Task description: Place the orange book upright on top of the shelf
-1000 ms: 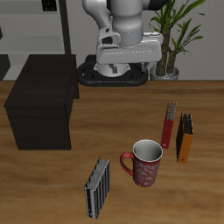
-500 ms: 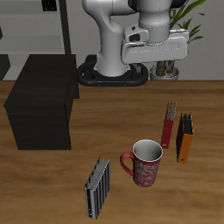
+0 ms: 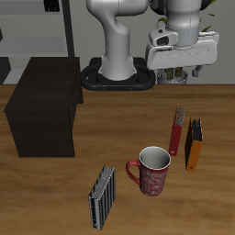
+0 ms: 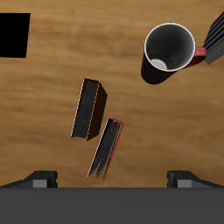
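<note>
The orange book [image 3: 195, 145] lies on the wooden table beside the narrower dark-red book [image 3: 176, 130]. In the wrist view the orange book [image 4: 89, 109] shows a dark face with an orange edge, next to the dark-red book [image 4: 106, 149]. The shelf [image 3: 41, 106] is a low black cabinet at the far side of the table from the books, and it does not show in the wrist view [image 4: 13, 35]. My gripper [image 3: 184, 75] hangs high above the table, behind the books. It is open and empty, and its fingertips [image 4: 39, 179] stand wide apart.
A red mug [image 3: 152, 171] stands near the table's front edge, and it also shows in the wrist view [image 4: 168, 52]. A grey-black striped book [image 3: 103, 195] stands by the front edge. A tall grey rack [image 3: 37, 27] and a potted plant [image 3: 188, 27] are at the back.
My gripper has swung sideways from above the table's middle to above the books and has risen a little. The books, mug and shelf have not moved.
</note>
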